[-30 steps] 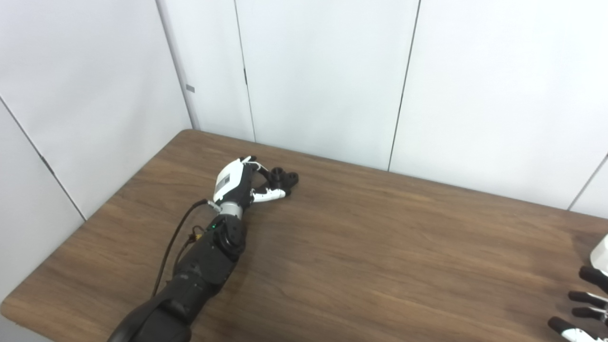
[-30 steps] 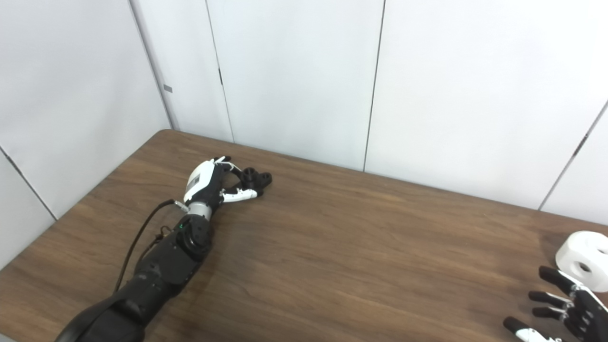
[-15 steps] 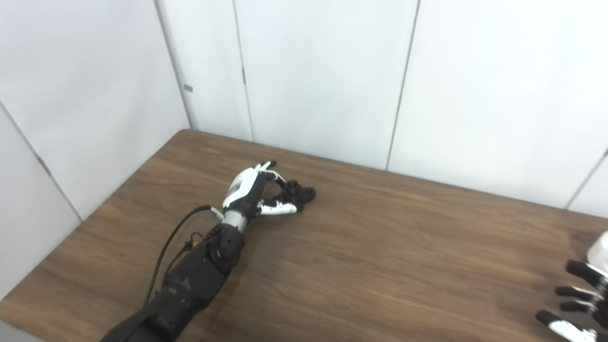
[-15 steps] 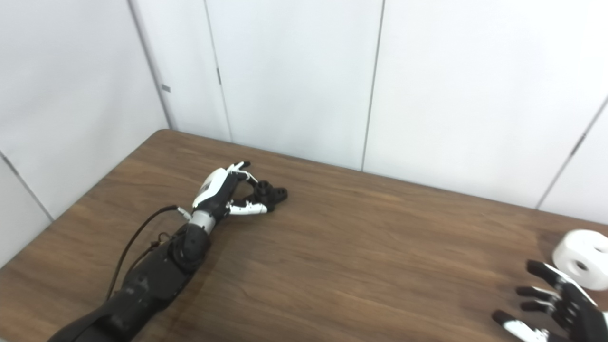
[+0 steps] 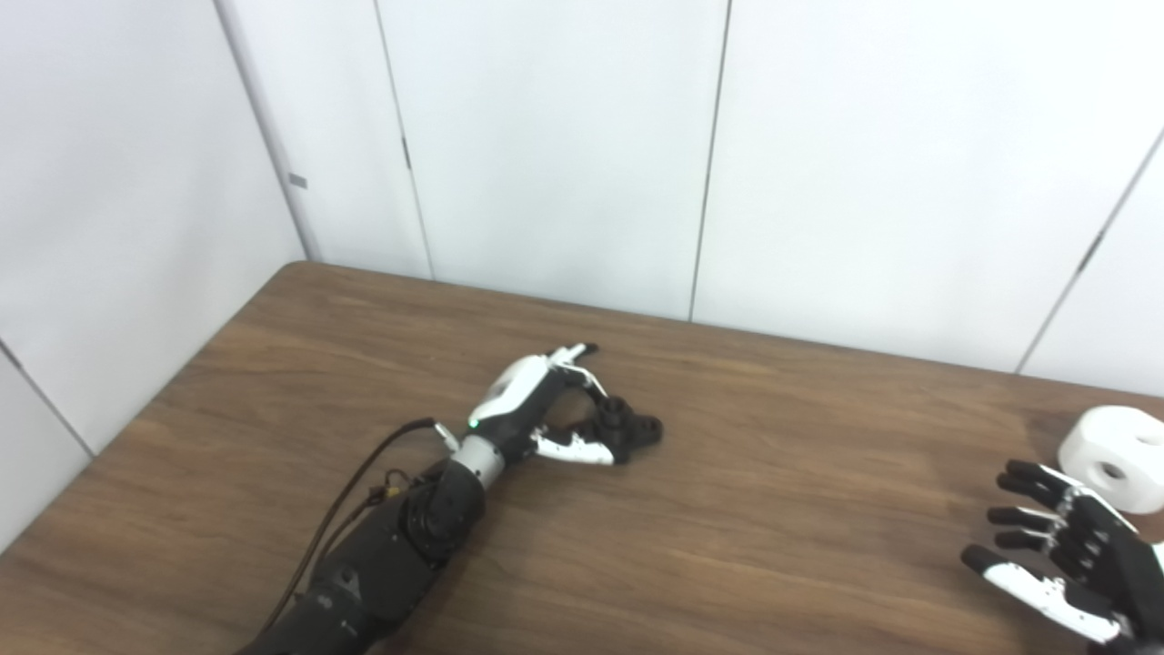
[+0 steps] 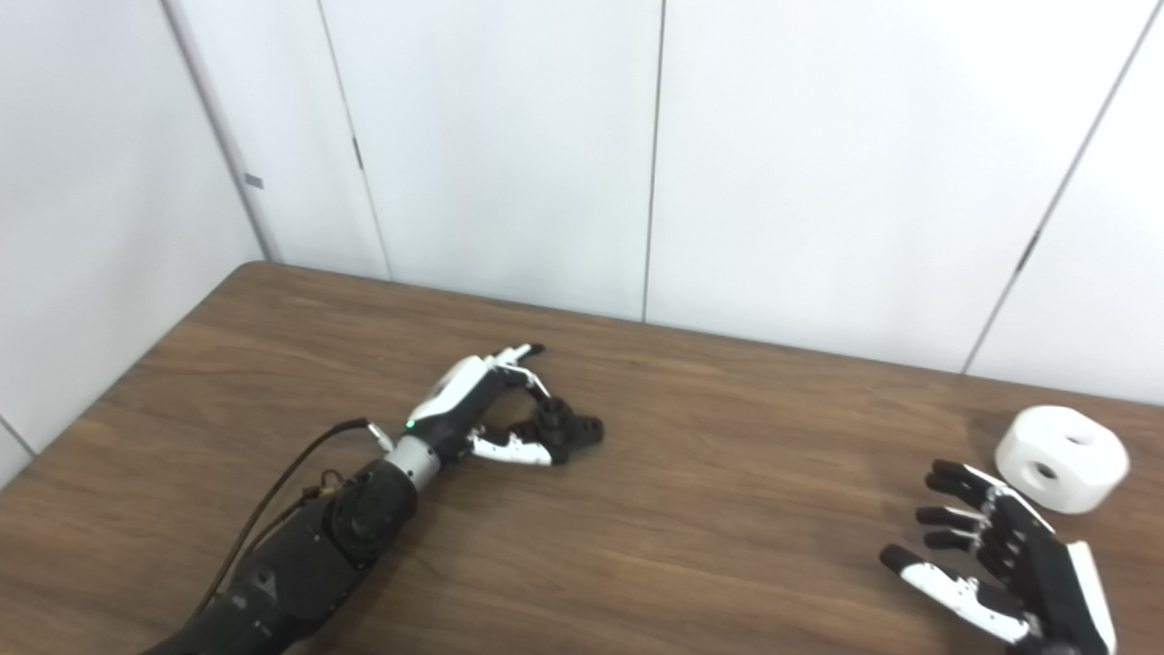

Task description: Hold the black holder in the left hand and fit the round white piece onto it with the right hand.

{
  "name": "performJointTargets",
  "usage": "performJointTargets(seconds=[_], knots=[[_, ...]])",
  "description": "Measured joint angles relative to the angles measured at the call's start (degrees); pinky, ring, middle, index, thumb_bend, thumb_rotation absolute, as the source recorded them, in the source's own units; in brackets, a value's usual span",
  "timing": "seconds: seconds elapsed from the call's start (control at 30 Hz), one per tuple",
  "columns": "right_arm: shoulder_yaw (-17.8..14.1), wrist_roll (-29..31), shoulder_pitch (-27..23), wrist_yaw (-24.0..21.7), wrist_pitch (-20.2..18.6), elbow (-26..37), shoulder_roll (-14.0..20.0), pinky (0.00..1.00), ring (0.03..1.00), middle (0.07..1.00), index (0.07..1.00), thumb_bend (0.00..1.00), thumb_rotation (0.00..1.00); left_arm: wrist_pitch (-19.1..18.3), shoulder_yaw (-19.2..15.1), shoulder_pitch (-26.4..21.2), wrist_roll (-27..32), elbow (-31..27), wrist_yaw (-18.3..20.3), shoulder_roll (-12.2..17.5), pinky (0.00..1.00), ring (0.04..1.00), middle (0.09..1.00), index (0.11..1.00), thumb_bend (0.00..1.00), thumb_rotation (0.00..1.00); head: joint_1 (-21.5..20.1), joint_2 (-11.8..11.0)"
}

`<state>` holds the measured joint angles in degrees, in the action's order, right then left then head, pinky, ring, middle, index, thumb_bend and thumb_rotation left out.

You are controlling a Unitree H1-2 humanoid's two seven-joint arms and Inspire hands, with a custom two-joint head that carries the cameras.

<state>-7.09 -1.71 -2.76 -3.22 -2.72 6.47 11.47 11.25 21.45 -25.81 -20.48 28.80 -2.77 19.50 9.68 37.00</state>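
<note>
The black holder lies low over the brown table, left of the middle. My left hand is closed on it: the thumb presses its near side and curled fingers reach down onto its top, while other black-tipped fingers stick out behind it. The round white piece, with holes in its face, rests on the table at the far right. Just in front of the white piece, my right hand hovers open with its fingers spread, a short gap away and not touching it.
White wall panels rise right behind the table's far edge and along its left side. A black cable loops beside my left forearm.
The camera has swung to the right, bringing the white piece and right hand further into view. My left hand and the holder have shifted right, toward the table's middle.
</note>
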Motion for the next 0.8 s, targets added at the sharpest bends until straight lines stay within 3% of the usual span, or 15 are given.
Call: performJointTargets(seconds=[0.07,0.13,0.3,0.47,0.73,0.8], knots=[[0.2,-0.2,-0.1,0.2,0.0,0.0,-0.3,0.54,0.638,0.759,0.739,0.77,0.28,0.6,1.2,-0.2,-0.1,-0.7,1.5,-0.7,0.99,1.0,0.977,0.48,0.52,0.06,-0.8,0.4],[0.5,-0.5,-0.3,0.6,0.1,0.0,-0.7,0.54,0.652,0.786,0.751,0.75,0.27,0.7,2.2,-0.2,-0.3,-1.7,3.2,-1.8,1.0,1.0,0.973,0.48,0.52,0.06,-4.7,1.4],[2.1,-1.6,-0.9,1.0,0.1,1.5,-1.7,0.56,0.659,0.771,0.753,0.71,0.24,3.0,3.7,-0.3,-0.6,-1.9,5.1,-3.8,1.0,1.0,0.965,0.48,0.52,0.06,-8.8,2.2],[3.0,-2.8,-1.2,1.5,-0.1,2.1,-2.8,0.58,0.665,0.772,0.751,0.67,0.22,5.1,4.4,-0.7,-1.8,-1.1,5.6,-3.9,1.0,1.0,0.958,0.48,0.52,0.06,-12.9,2.8],[3.2,-3.4,-1.7,1.9,-1.5,4.1,-3.4,0.57,0.675,0.794,0.757,0.66,0.23,6.4,5.3,-1.5,-3.0,0.7,5.6,-5.0,1.0,1.0,0.954,0.48,0.52,0.06,-15.7,3.3],[3.1,-3.4,-1.7,1.9,-2.0,5.1,-3.3,0.61,0.68,0.795,0.761,0.65,0.22,7.0,5.4,-1.8,-3.2,1.4,5.4,-5.3,1.0,1.0,0.954,0.479,0.52,0.06,-17.0,3.4]])
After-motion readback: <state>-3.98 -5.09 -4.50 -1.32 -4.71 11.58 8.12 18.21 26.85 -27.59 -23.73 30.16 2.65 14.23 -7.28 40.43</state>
